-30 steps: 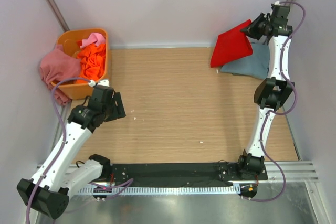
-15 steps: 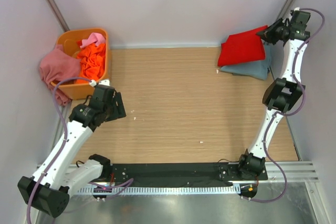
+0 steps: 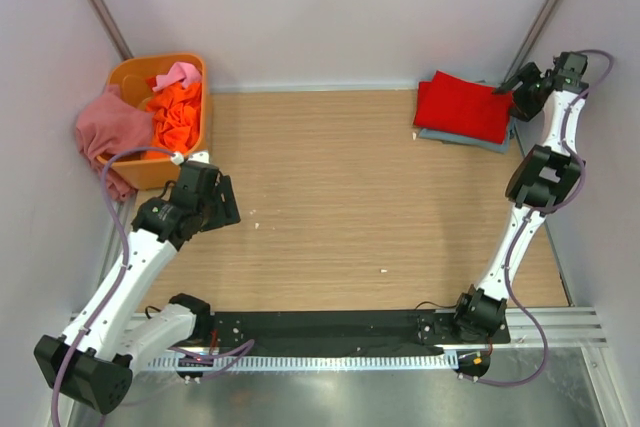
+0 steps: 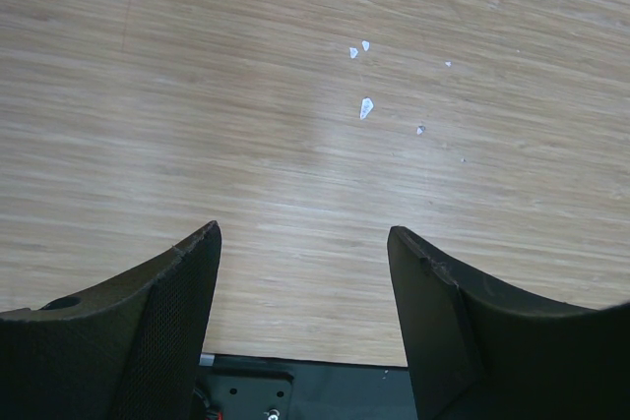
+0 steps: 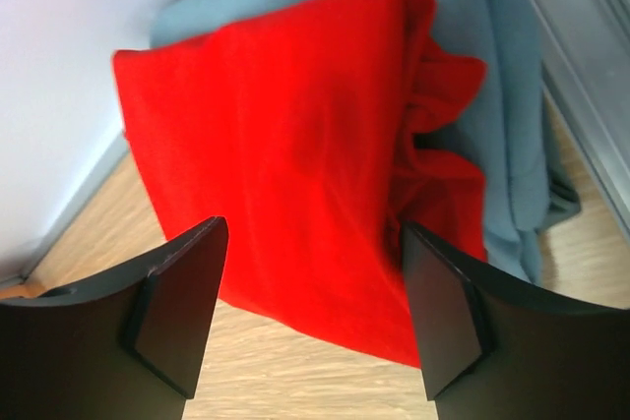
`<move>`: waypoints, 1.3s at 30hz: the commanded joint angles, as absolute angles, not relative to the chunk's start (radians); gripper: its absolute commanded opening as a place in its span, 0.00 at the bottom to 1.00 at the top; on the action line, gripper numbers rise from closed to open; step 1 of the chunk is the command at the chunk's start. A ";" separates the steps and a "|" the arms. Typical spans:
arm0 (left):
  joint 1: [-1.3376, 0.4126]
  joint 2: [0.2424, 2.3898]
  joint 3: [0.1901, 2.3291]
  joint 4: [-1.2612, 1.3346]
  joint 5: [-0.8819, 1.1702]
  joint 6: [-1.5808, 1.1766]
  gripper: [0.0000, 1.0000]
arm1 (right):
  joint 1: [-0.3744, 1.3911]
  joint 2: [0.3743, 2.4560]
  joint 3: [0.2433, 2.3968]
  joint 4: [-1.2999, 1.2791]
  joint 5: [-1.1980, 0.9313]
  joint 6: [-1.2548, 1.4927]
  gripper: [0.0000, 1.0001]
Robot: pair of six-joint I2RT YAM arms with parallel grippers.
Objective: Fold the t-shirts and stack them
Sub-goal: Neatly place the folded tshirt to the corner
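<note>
A folded bright red t-shirt (image 3: 463, 107) lies on top of a folded grey-blue t-shirt (image 3: 462, 138) in the far right corner of the table. My right gripper (image 3: 517, 90) hovers at their right edge, open, with nothing between its fingers. In the right wrist view the red t-shirt (image 5: 285, 145) fills the middle, the grey-blue t-shirt (image 5: 512, 95) shows beneath it, and the right gripper (image 5: 315, 272) is above them. An orange t-shirt (image 3: 178, 112) and a pink one (image 3: 180, 73) lie in the tub; a dusty rose t-shirt (image 3: 108, 132) hangs over its side. My left gripper (image 3: 222, 202) is open over bare wood (image 4: 295, 145).
An orange plastic tub (image 3: 133, 75) stands at the far left corner. White walls close the back and sides. A metal rail (image 5: 581, 7) runs along the right edge by the shirts. Small white specks (image 4: 365, 107) lie on the wood. A black base plate (image 3: 320, 327) spans the near edge.
My right gripper carried the red t-shirt rightward, laid it flat on the grey-blue one, and opened, letting it go. The left arm has not moved.
</note>
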State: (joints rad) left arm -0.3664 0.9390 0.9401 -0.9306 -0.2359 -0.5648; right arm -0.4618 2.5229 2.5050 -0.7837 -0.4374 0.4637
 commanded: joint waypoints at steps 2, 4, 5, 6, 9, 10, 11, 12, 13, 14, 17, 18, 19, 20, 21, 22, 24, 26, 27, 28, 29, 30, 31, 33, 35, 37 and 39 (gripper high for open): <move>-0.371 0.934 0.939 -0.894 -0.250 -0.558 0.70 | -0.508 2.462 2.504 -0.804 -0.262 0.466 0.77; -0.371 0.933 0.939 -0.894 -0.252 -0.558 0.70 | -0.505 2.393 2.485 -0.805 -0.210 0.457 0.78; -0.371 0.927 0.940 -0.896 -0.253 -0.558 0.70 | -0.502 2.364 2.476 -0.805 -0.193 0.451 0.78; -0.371 0.925 0.940 -0.894 -0.253 -0.558 0.70 | -0.494 2.314 2.458 -0.810 -0.143 0.443 0.78; -0.371 0.916 0.940 -0.897 -0.259 -0.560 0.70 | -0.488 2.230 2.376 -0.805 -0.084 0.423 0.78; -0.371 0.913 0.940 -0.896 -0.261 -0.561 0.70 | -0.488 2.167 2.337 -0.787 -0.083 0.423 0.78; -0.371 0.907 0.940 -0.897 -0.264 -0.561 0.70 | -0.488 2.140 2.294 -0.737 -0.092 0.426 0.78; -0.371 0.902 0.940 -0.897 -0.265 -0.561 0.70 | -0.491 2.114 2.217 -0.712 -0.107 0.433 0.75; -0.371 0.899 0.940 -0.897 -0.267 -0.561 0.70 | -0.492 2.091 2.192 -0.691 -0.156 0.440 0.68; -0.371 0.890 0.940 -0.896 -0.268 -0.561 0.70 | -0.494 2.092 2.168 -0.660 -0.184 0.465 0.62; -0.371 0.885 0.937 -0.891 -0.264 -0.557 0.70 | -0.499 2.169 2.187 -0.623 -0.382 0.535 0.42; -0.371 0.887 0.939 -0.890 -0.261 -0.557 0.70 | -0.499 2.193 2.213 -0.608 -0.426 0.560 0.36; -0.371 0.890 0.939 -0.890 -0.258 -0.555 0.70 | -0.497 2.241 2.220 -0.585 -0.463 0.583 0.35; -0.371 0.894 0.937 -0.890 -0.255 -0.554 0.70 | -0.497 2.258 2.223 -0.534 -0.524 0.633 0.35; -0.371 0.897 0.939 -0.891 -0.255 -0.554 0.70 | -0.497 2.278 2.223 -0.508 -0.546 0.649 0.35; -0.371 0.897 0.939 -0.891 -0.255 -0.554 0.70 | -0.492 2.293 2.224 -0.482 -0.566 0.663 0.35; -0.371 0.900 0.939 -0.890 -0.255 -0.554 0.70 | -0.488 2.345 2.253 -0.457 -0.589 0.676 0.36; -0.371 0.903 0.939 -0.890 -0.255 -0.554 0.70 | -0.482 2.385 2.275 -0.456 -0.588 0.670 0.36; -0.371 0.905 0.937 -0.888 -0.255 -0.554 0.70 | -0.482 2.393 2.275 -0.453 -0.586 0.667 0.36; -0.370 0.910 0.939 -0.888 -0.253 -0.554 0.70 | -0.482 2.402 2.275 -0.453 -0.578 0.661 0.36; -0.371 0.913 0.937 -0.890 -0.255 -0.554 0.70 | -0.482 2.413 2.275 -0.471 -0.533 0.649 0.36; -0.371 0.916 0.940 -0.890 -0.253 -0.554 0.70 | -0.482 2.414 2.272 -0.482 -0.508 0.614 0.37; -0.371 0.917 0.939 -0.891 -0.253 -0.554 0.70 | -0.482 2.411 2.266 -0.489 -0.474 0.598 0.37; -0.371 0.922 0.940 -0.891 -0.253 -0.554 0.70 | -0.483 2.407 2.252 -0.520 -0.410 0.563 0.38; -0.371 0.922 0.940 -0.890 -0.255 -0.554 0.70 | -0.497 2.405 2.243 -0.538 -0.338 0.531 0.38; -0.371 0.925 0.939 -0.890 -0.253 -0.554 0.70 | -0.506 2.402 2.240 -0.549 -0.299 0.514 0.38; -0.370 0.928 0.939 -0.890 -0.253 -0.554 0.70 | -0.520 2.401 2.240 -0.560 -0.256 0.505 0.39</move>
